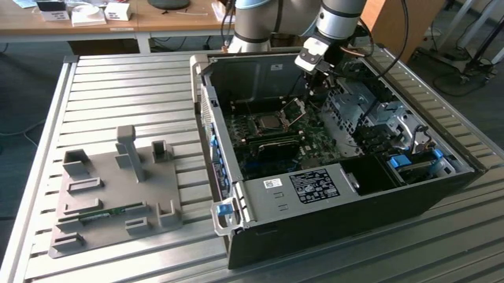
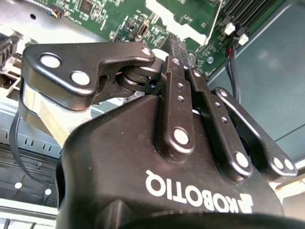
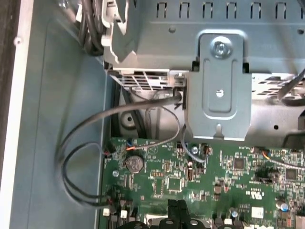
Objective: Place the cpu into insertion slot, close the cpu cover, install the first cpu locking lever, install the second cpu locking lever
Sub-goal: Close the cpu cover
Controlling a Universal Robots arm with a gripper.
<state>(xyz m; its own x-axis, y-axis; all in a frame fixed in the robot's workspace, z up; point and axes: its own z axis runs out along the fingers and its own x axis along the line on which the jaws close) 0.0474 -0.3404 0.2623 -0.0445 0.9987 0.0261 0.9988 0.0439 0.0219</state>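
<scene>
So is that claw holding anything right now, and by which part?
Nothing, as far as shows: the gripper is shut with nothing between its fingertips, over the green circuit board.

Arms: we count one robot arm (image 1: 339, 17).
Grippers: we count one gripper (image 3: 177, 210).
Cases: we count one open computer case (image 1: 331, 224).
Boards: we count one green circuit board (image 3: 214, 176).
Chips: we count one cpu (image 1: 270, 122).
Covers: we count one cpu cover (image 1: 294, 112).
Batteries: we count one coin cell (image 3: 134, 163).
Brackets: we count one grey bracket (image 3: 219, 90).
Cables: we count two thin black cables (image 3: 64, 167) looping beside the board.
Trays: we count one grey fixture tray (image 1: 118, 188).
Tables: we count one slatted table (image 1: 118, 88) and one wooden desk (image 1: 157, 20).
</scene>
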